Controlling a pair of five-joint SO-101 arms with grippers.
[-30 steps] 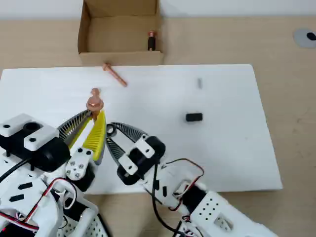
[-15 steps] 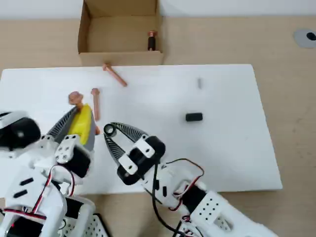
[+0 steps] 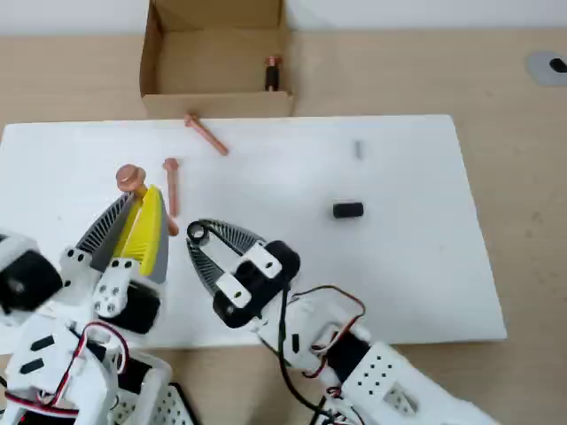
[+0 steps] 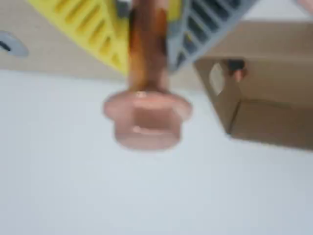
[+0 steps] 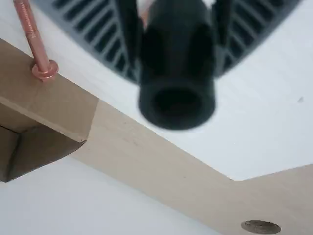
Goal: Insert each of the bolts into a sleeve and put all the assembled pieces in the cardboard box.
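Gripped head-out in the left jaws, a copper bolt [image 4: 146,117]; in the right jaws, a black sleeve [image 5: 177,73]. Loose on the white board [image 3: 425,266]: second bolt [image 3: 172,188], third bolt [image 3: 206,135], spare sleeve [image 3: 348,210]. Inside the open cardboard box [image 3: 152,62], one assembled piece [image 3: 272,73].

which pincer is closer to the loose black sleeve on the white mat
Right. The right pincer, gripping a second sleeve, is nearer the loose black sleeve; the left pincer, gripping a bolt, lies farther off, beyond the right one.

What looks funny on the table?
One copper-coloured metal bolt lies slanted on the white sheet, its head against the front wall of the brown cardboard box, outside it, without a sleeve. Nothing looks spilled or broken.
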